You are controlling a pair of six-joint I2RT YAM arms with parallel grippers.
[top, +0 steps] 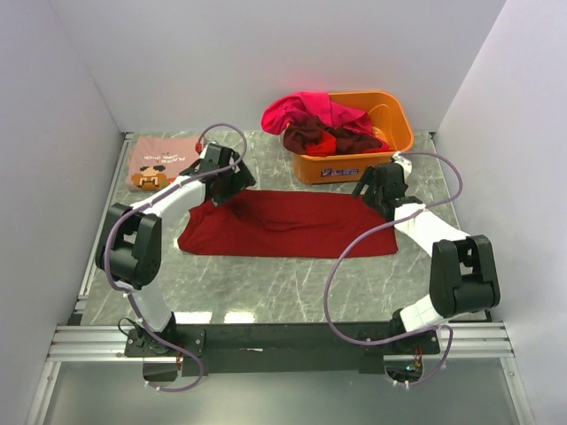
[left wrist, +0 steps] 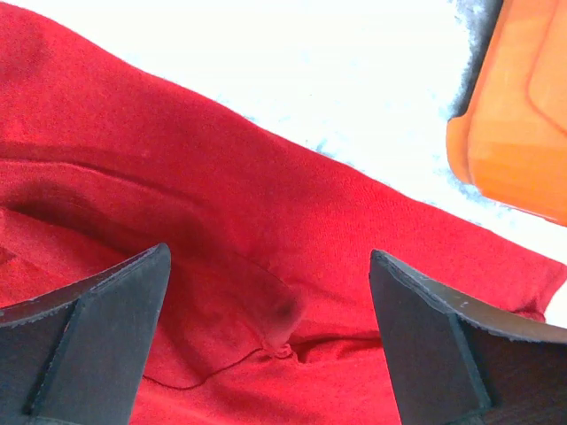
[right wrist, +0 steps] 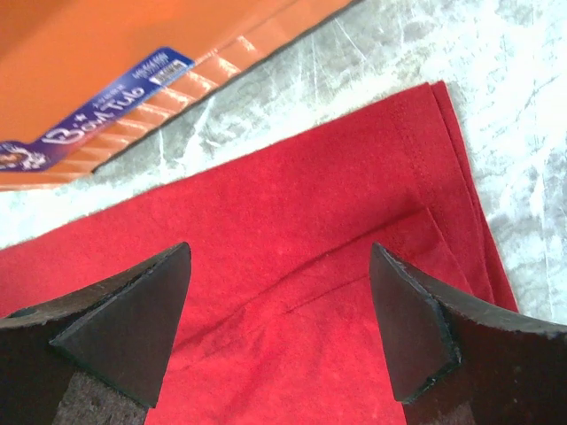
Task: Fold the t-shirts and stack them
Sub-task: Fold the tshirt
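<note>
The red shirt (top: 288, 223) lies spread across the table's middle. The left gripper (left wrist: 270, 252) and right gripper (right wrist: 280, 248) hang over its far edge, perhaps touching it, fingers wide and empty, probably placed to pinch both ends for a fold.

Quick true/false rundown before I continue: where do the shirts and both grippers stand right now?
1. The dark red t-shirt lies spread on the table, in front of the orange tub. True.
2. Both grippers are shut on that shirt. False: the left gripper and the right gripper are both open over the cloth.
3. The pink printed t-shirt is inside the tub. False: it lies on the table at the far left, apart from the tub.
4. A heap of t-shirts sits in the tub, with one draped over its left rim. True.
</note>
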